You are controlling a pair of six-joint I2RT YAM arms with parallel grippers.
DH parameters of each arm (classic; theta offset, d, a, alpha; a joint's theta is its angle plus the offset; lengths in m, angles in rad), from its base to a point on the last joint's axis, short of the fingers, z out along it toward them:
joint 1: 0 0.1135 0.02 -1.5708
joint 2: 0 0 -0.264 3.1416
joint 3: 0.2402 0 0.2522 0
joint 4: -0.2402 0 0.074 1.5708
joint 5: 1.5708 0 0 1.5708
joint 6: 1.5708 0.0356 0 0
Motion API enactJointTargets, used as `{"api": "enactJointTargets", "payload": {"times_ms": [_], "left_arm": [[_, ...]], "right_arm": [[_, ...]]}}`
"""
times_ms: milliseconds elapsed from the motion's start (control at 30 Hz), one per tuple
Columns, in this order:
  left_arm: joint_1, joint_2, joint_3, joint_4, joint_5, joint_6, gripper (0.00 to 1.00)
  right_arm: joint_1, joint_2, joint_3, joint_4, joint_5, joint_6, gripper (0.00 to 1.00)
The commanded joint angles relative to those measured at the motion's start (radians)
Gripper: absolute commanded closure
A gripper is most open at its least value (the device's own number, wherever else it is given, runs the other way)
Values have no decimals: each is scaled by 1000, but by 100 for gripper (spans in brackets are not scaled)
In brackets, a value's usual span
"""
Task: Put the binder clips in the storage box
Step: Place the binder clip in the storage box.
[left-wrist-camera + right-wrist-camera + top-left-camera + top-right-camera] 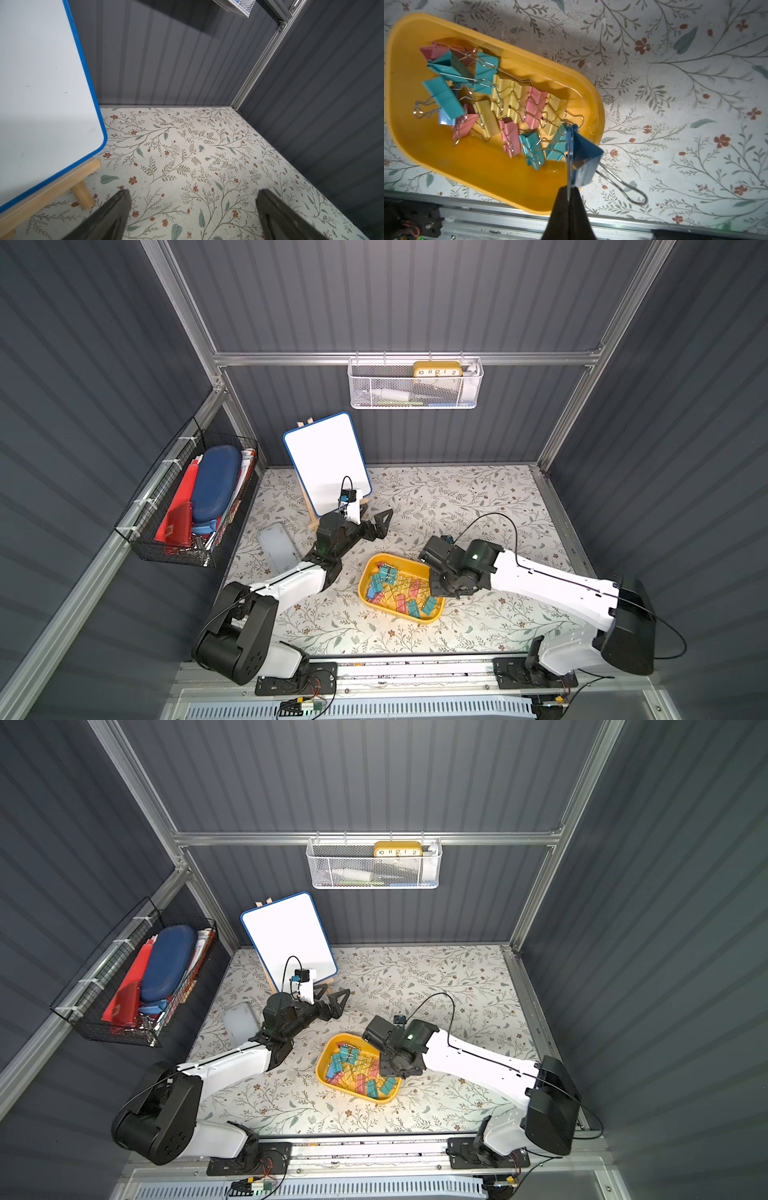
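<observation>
While right pincer (568, 190) nips blue clip (583, 158), box (360, 585) corner hidden, left pincer (192, 192) wide.

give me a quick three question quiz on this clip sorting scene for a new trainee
1. True or false: the left gripper is holding a clip.
2. What colour is the held clip in the right gripper? A pink, B blue, C yellow.
3. Fill in: the other clips lie in the yellow ___.

Key
1. False: its jaws stand open with nothing between them.
2. B: it is pinched by one wire handle.
3. box
</observation>
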Motion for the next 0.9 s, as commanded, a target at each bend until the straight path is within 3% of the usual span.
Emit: {"api": "enactJointTargets", "payload": {"times_ms": [0,133,300,500,600,667,767,867], "left_arm": [[2,-6,-4,17,8,25,1],[2,-15,-6,18,4,26,1],[1,-23,-11,18,-2,35,1],[1,-75,-28,10,-31,65,1],[0,-159,-47,-23,-68,77,1],[-1,-256,-76,-55,-136,82,1],[-1,-406,-109,-127,-279,50,1],[0,-519,-123,-242,-481,45,1]], "right_arm": [[29,57,28,-87,79,46,100],[48,92,13,-17,37,76,100],[58,97,20,16,49,95,78],[50,13,35,98,197,33,61],[35,-64,21,183,363,-89,55],[24,-141,-28,288,548,-225,49],[-20,-283,-180,569,749,-517,31],[-155,-404,-320,769,767,-679,23]]}}
